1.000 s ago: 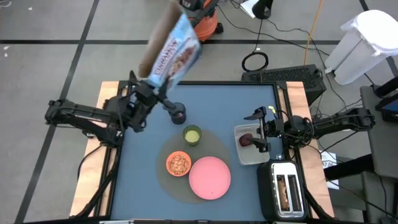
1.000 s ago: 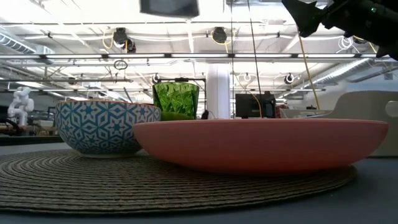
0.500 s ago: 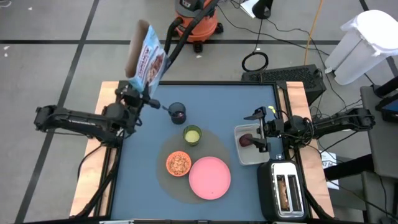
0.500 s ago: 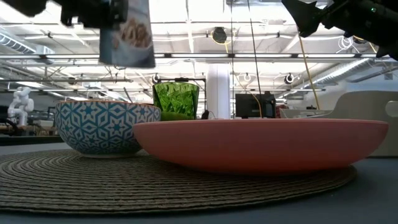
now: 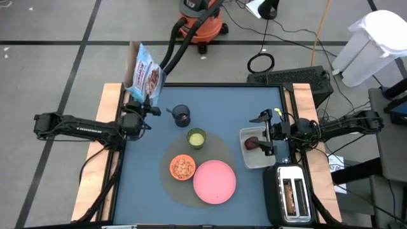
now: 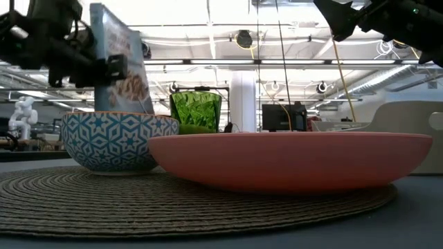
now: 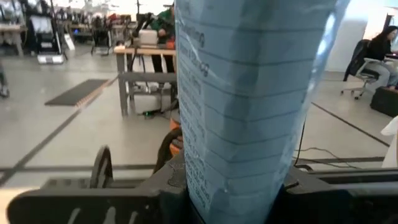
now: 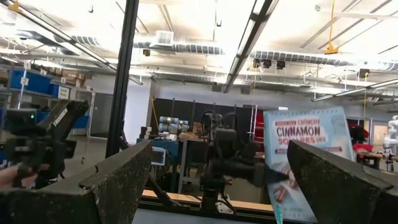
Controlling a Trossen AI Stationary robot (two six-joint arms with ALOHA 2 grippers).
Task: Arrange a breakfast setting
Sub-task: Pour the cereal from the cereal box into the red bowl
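Round grey mat (image 5: 181, 184) lies flat on the desk, woven texture.

Pink plate (image 5: 214, 180) sits on the mat's near-right part, empty.

Small orange bowl (image 5: 183, 167) just beside the plate on the mat; blue-and-white star pattern outside, brown cereal pieces inside.

Green cup (image 5: 196, 138) upright at the mat's far edge, faceted glass-like wall.

Dark blue mug (image 5: 182, 115) stands off the mat, beyond the cup; purple spoon (image 5: 172, 112) pokes out of it.

Dark red fruit (image 5: 252, 144) lies well right of the mat.

Toast slice (image 5: 291, 195) stands on edge at the desk's near-right corner.

Cereal box (image 5: 144, 73), pale blue, cinnamon-squares print, roughly upright at the far-left desk corner, gripped at its lower end by the left hand (image 5: 141, 109).
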